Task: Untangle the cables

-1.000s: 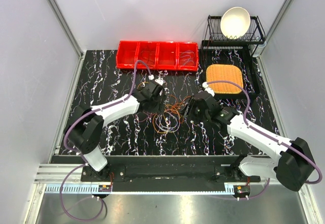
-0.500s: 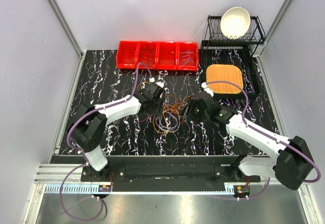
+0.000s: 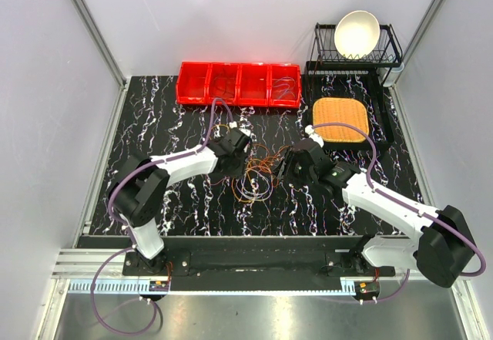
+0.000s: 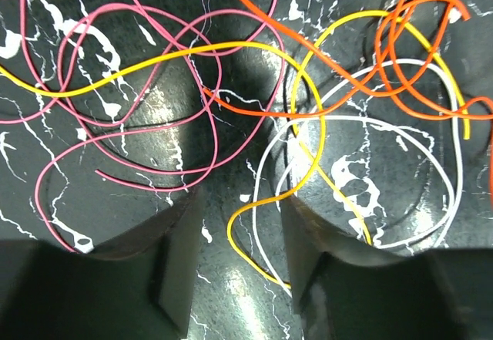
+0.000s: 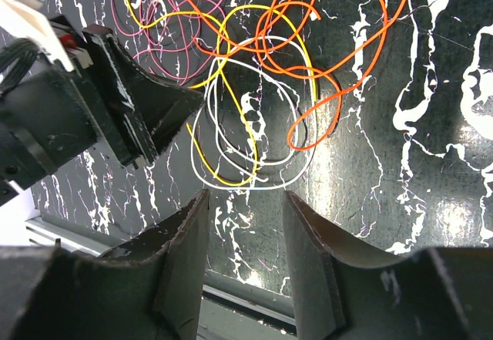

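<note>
**Two pincers flank a knot of cables [image 3: 258, 176] at mid-worktop**

The cables lie in loose coloured loops on the marbled black worktop [image 3: 154, 124], between the two arms. The left pincer [image 4: 240, 205] is the nearer. It is half-parted and grips nothing, and its fingers straddle the low bend of a yellow cable [image 4: 320, 124], which runs lengthwise into the gap beside a white loop [image 4: 263, 163]. The right pincer [image 5: 245, 197], likewise parted and empty, hovers just short of the same loops from the opposite side. A left-hand pinch on the yellow strand looks likeliest.

Orange, yellow, pink and white cables [image 3: 258, 176] on a black table [image 3: 169, 116] veined white.
</note>
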Tool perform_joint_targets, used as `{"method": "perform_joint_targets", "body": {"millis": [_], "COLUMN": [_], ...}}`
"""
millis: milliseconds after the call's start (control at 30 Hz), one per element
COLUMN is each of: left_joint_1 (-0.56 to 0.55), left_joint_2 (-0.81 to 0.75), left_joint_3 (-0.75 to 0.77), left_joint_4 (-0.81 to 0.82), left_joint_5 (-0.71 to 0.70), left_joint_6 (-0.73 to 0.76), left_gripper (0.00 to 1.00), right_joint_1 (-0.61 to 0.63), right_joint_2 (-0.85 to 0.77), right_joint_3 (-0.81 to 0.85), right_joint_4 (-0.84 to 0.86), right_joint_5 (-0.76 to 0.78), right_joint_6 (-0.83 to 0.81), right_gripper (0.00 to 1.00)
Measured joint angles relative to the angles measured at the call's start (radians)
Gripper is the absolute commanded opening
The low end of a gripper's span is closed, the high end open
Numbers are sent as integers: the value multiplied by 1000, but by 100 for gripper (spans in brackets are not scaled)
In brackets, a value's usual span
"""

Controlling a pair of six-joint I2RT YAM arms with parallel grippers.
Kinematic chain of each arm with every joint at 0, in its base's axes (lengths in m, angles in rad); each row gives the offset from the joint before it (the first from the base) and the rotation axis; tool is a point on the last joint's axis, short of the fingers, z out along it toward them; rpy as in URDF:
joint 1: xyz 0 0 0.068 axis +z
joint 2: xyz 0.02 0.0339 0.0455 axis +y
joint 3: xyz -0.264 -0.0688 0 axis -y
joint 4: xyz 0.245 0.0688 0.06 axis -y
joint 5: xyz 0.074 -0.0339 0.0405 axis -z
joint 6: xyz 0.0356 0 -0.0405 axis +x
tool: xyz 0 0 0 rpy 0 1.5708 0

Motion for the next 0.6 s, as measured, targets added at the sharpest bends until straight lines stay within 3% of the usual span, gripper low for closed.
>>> {"method": "perform_joint_targets", "body": {"millis": [67, 100, 333, 600], "left_joint_1": [0, -1, -21, -51], "left_joint_2": [6, 8, 3, -206], "left_joint_3": [0, 0, 85, 494], "left_joint_4": [0, 0, -90, -304], "left_joint_5": [1, 2, -28, -83], "left_joint_6": [2, 4, 27, 63], "left_gripper": [19, 0, 0, 0], "right_joint_1": [0, 0, 0, 0], "right_joint_2": [0, 0, 6, -21], "right_joint_3": [0, 0, 0, 0], "right_joint_4": [0, 0, 1, 0], "right_joint_5": [0, 0, -3, -3], "right_joint_6": [0, 0, 0, -4], "right_gripper": [48, 48, 48, 48]}}
